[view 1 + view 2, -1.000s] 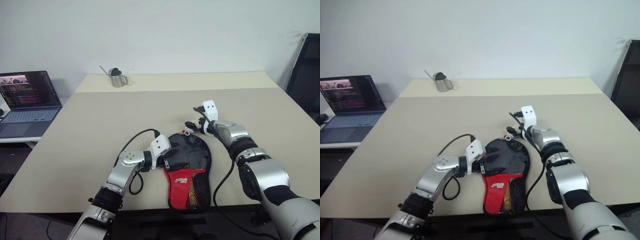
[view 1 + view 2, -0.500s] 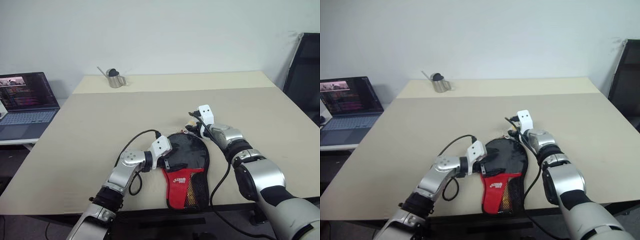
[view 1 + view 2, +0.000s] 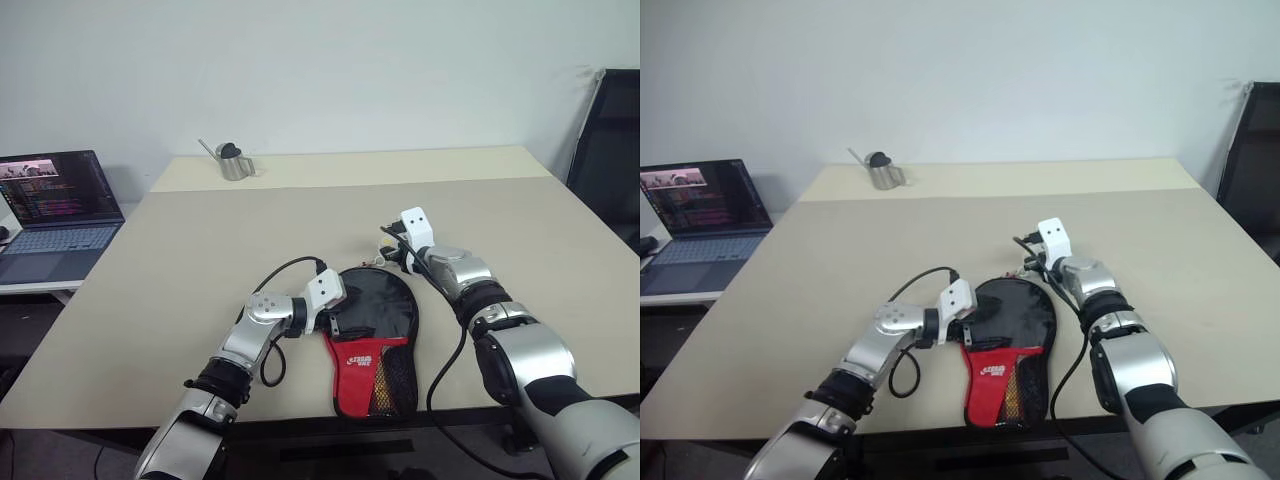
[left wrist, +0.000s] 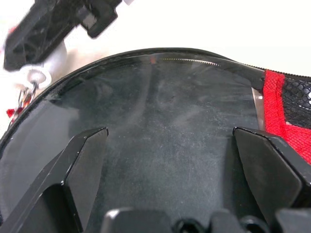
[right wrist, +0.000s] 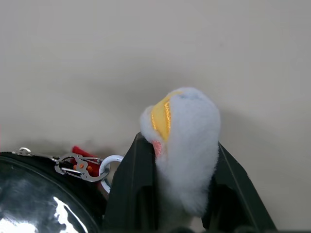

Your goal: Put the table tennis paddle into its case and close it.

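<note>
Between the two grippers lies one case (image 3: 374,335), flat on the table (image 3: 200,250); its round end points away from the robot. One ball charm (image 5: 184,141), white and yellow, is clipped to that end. Right gripper (image 5: 177,167) pinches the charm, fingers (image 5: 133,189) pressed against its sides. Left gripper (image 4: 170,141) has its fingers (image 4: 82,165) spread wide over the case's black face, gripping nothing. Well beyond both: one metal jug (image 3: 233,160), one laptop (image 3: 55,200).

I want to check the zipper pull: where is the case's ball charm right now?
The ball charm sits pinched between the right gripper fingers, just past the case's far rounded end, near the table's middle.
</note>
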`<control>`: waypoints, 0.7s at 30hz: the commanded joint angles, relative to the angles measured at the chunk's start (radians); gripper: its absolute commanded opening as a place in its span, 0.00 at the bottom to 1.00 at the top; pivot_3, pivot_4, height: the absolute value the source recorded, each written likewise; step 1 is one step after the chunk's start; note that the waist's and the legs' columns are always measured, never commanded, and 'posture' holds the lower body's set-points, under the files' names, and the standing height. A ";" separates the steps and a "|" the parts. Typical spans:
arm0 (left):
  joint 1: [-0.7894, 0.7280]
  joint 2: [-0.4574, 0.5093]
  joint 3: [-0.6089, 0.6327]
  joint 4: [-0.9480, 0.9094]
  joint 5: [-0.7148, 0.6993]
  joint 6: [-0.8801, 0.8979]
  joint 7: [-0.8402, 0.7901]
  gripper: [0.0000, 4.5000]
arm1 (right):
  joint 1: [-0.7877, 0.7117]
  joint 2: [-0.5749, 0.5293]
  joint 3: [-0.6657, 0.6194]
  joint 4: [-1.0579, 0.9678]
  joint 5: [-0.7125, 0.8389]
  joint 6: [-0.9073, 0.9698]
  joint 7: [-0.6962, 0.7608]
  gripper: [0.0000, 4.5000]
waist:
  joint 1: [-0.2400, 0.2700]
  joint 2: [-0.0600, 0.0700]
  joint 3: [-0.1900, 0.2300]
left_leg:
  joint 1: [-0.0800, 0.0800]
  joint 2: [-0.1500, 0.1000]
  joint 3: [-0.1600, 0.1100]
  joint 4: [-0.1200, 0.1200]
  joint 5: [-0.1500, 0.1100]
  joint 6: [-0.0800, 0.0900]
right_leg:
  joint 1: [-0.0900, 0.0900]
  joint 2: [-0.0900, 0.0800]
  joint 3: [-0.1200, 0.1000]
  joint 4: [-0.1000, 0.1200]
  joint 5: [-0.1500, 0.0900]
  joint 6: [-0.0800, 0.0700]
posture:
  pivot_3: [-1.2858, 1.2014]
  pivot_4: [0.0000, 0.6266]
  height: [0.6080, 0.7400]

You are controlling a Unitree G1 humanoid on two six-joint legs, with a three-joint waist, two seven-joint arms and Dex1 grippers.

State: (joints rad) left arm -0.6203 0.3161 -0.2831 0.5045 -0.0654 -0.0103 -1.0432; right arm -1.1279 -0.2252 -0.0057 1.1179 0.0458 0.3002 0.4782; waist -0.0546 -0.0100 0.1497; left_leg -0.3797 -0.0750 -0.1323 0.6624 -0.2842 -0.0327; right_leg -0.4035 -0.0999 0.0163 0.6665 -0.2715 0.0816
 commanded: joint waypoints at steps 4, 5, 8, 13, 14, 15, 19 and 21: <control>0.049 -0.003 -0.076 0.122 0.072 0.048 -0.038 1.00 | 0.075 -0.093 -0.003 -0.182 -0.018 0.088 0.002 0.14 | 0.004 0.003 -0.005 | 0.000 0.000 0.000 0.000 0.000 0.000 | 0.000 0.000 0.000 0.000 0.000 0.000 | 0.52 0.24 1.00; 0.049 -0.004 -0.077 0.127 0.073 0.047 -0.039 1.00 | 0.103 -0.109 -0.002 -0.226 -0.018 0.115 0.009 0.14 | 0.005 0.004 -0.007 | 0.000 0.000 0.000 0.000 0.000 0.000 | 0.000 0.000 0.000 -0.001 0.000 0.000 | 0.52 0.24 1.00; 0.046 -0.011 -0.077 0.140 0.074 0.048 -0.044 1.00 | 0.206 -0.159 0.000 -0.394 -0.016 0.214 0.032 0.14 | 0.014 0.005 -0.011 | 0.000 0.000 0.000 0.000 0.000 0.000 | 0.001 0.000 0.000 -0.001 0.000 0.000 | 0.52 0.24 1.00; 0.034 -0.028 -0.081 0.159 0.076 0.047 -0.048 1.00 | 0.384 -0.241 -0.010 -0.708 0.008 0.403 0.067 0.13 | 0.025 0.006 -0.014 | 0.000 -0.001 0.000 0.000 0.000 0.001 | 0.001 0.000 -0.001 -0.002 0.000 0.000 | 0.52 0.24 1.00; 0.031 -0.032 -0.083 0.163 0.077 0.046 -0.051 1.00 | 0.423 -0.262 -0.014 -0.777 0.016 0.442 0.076 0.13 | 0.027 0.006 -0.014 | 0.000 -0.001 0.000 0.000 0.000 0.001 | 0.001 0.000 -0.001 -0.002 0.000 0.000 | 0.52 0.24 1.00; 0.027 -0.035 -0.084 0.168 0.078 0.044 -0.052 1.00 | 0.461 -0.282 -0.020 -0.843 0.027 0.481 0.082 0.12 | 0.028 0.006 -0.014 | 0.000 -0.001 -0.001 0.000 0.000 0.001 | 0.002 0.000 -0.002 -0.002 0.000 0.000 | 0.52 0.24 1.00; 0.007 -0.051 -0.088 0.189 0.081 0.038 -0.050 1.00 | 0.601 -0.368 -0.040 -1.088 0.079 0.620 0.124 0.12 | 0.038 0.007 -0.014 | 0.005 -0.001 -0.003 0.000 -0.002 0.004 | 0.011 0.000 -0.004 -0.006 0.000 0.001 | 0.52 0.24 1.00; -0.002 -0.060 -0.089 0.199 0.079 0.037 -0.050 1.00 | 0.670 -0.418 -0.055 -1.208 0.124 0.697 0.159 0.12 | 0.043 0.006 -0.014 | 0.009 -0.002 -0.003 -0.001 -0.005 0.008 | 0.018 0.000 -0.006 -0.009 -0.001 0.002 | 0.52 0.24 1.00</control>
State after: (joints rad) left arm -0.6675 0.2499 -0.2985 0.6231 -0.0653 -0.0073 -1.0717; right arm -0.4757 -0.6011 -0.0137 0.0097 0.1429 0.9362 0.6156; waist -0.0118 -0.0038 0.1358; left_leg -0.3686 -0.0765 -0.1349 0.6616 -0.2893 -0.0239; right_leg -0.3842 -0.1006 0.0111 0.6574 -0.2731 0.0843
